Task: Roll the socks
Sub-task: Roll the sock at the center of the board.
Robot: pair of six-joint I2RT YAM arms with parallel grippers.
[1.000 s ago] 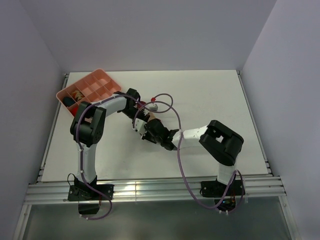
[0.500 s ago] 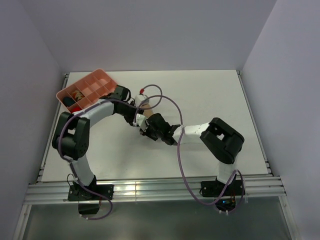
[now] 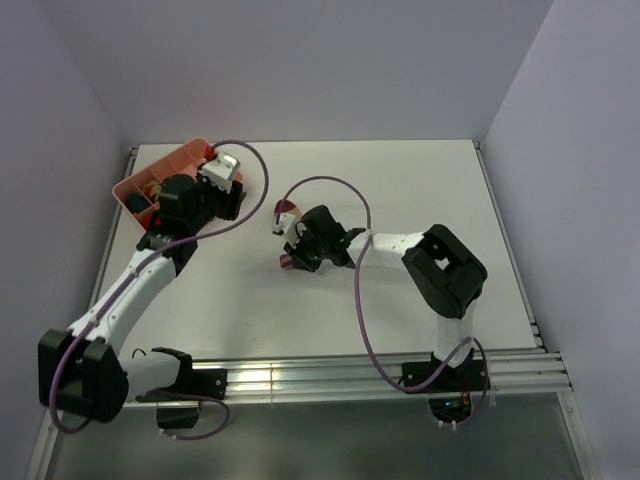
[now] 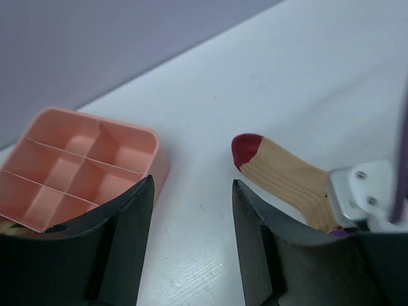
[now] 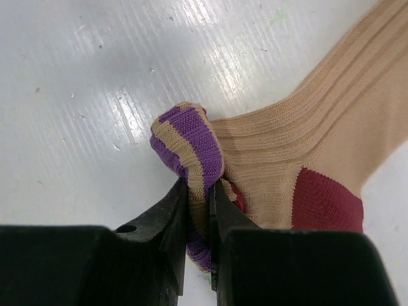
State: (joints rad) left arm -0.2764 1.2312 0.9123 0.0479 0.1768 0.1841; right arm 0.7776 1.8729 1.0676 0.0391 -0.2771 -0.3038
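Observation:
One of the socks (image 3: 287,225), tan with a dark red toe (image 4: 247,148) and heel (image 5: 326,205), lies mid-table. Its purple-and-tan striped cuff (image 5: 191,150) is folded up and pinched between the jaws of my right gripper (image 5: 199,191), which is shut on it; the gripper (image 3: 294,256) sits low over the table. My left gripper (image 4: 191,182) is open and empty, hovering between the pink tray (image 4: 137,137) and the sock's toe. From above, the left gripper (image 3: 220,195) is by the tray's right side. Something brown-patterned (image 3: 155,187) lies in one tray compartment.
The pink compartment tray (image 3: 190,152) stands at the back left corner of the white table. Purple cables loop over both arms. The right arm's forearm (image 3: 395,245) stretches across the table's middle.
My left arm has pulled back from the sock to the tray and its jaws have opened. My right gripper has stayed on the cuff and shifted slightly back.

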